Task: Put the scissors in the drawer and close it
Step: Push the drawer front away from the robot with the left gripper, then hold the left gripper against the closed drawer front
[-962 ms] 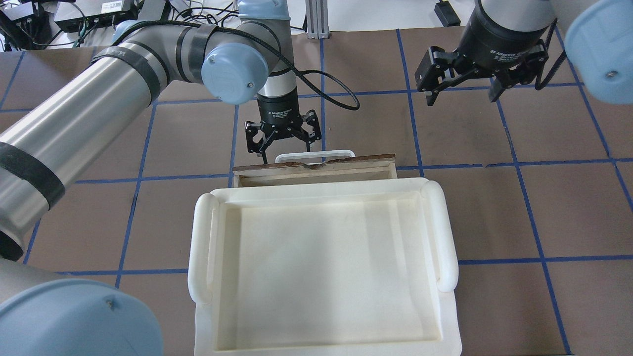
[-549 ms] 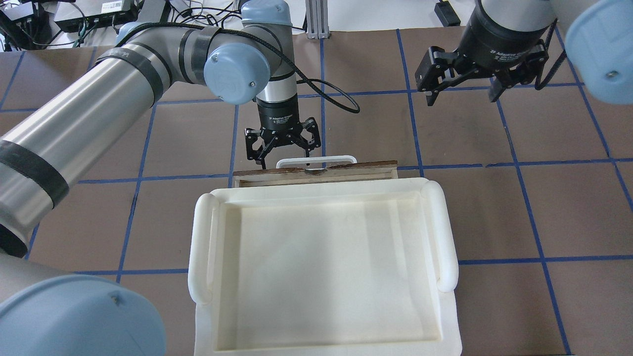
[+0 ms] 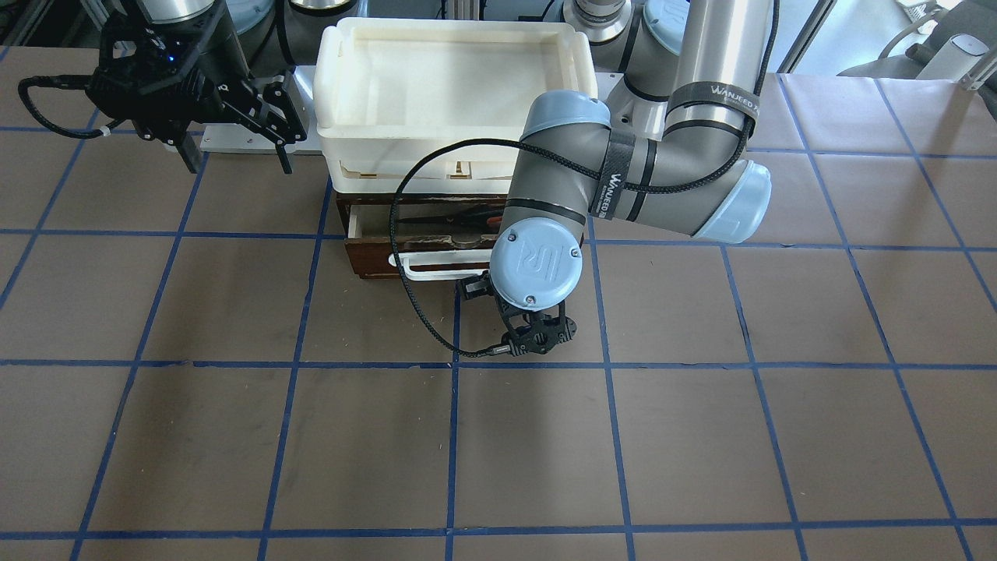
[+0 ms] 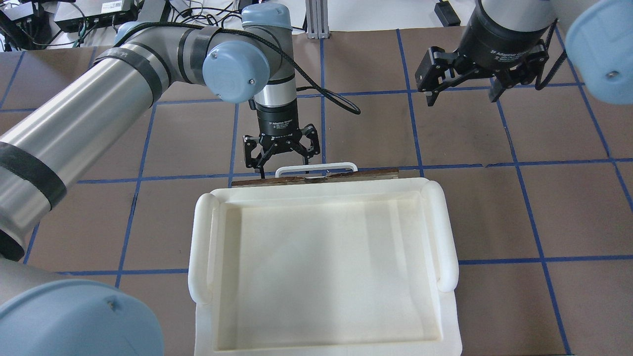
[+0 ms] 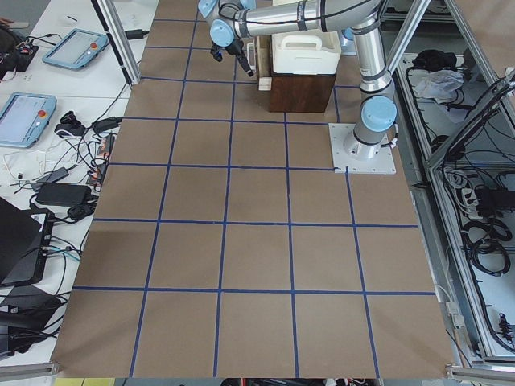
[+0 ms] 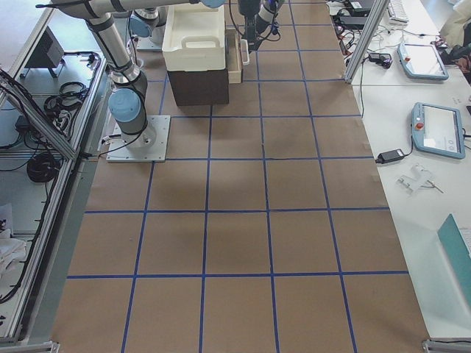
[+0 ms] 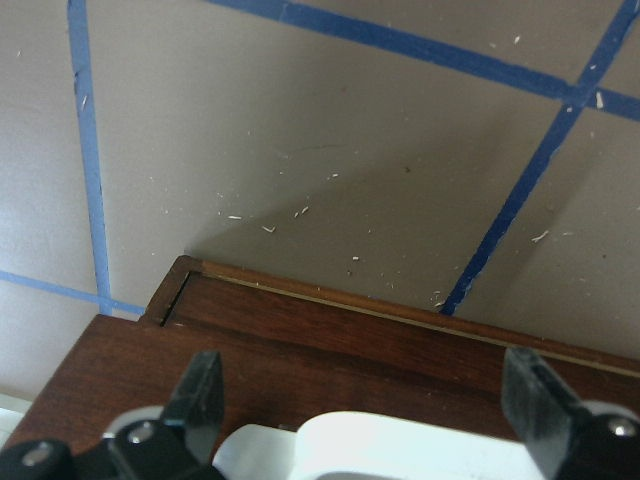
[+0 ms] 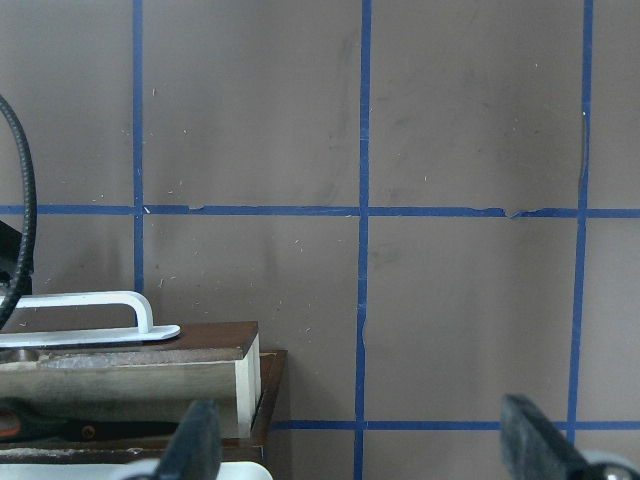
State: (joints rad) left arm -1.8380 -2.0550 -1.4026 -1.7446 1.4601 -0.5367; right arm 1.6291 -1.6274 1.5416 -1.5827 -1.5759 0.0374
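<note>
The dark-brown drawer [image 4: 366, 174] sticks out only a little from under the cream trays. Its white bar handle [image 4: 316, 167] faces away from me. The scissors [image 3: 459, 220] lie inside the drawer; they also show in the right wrist view [image 8: 55, 425]. My left gripper [image 4: 284, 164] is open and points down at the drawer front. Its fingers [image 7: 205, 385] stand either side of the handle's left part [image 7: 400, 440]. My right gripper [image 4: 462, 94] is open and empty, hanging high over the table to the right of the drawer.
A stack of cream-white trays [image 4: 203, 237] sits on the dark cabinet [image 5: 299, 92] that holds the drawer. The brown table with blue tape grid [image 4: 544, 207] lies all around. The left arm's black cable [image 3: 405, 257] loops in front of the drawer.
The drawer has slid in under the trays, so its pale interior no longer shows from overhead. My left gripper moved toward me with the drawer front. The right gripper stayed still.
</note>
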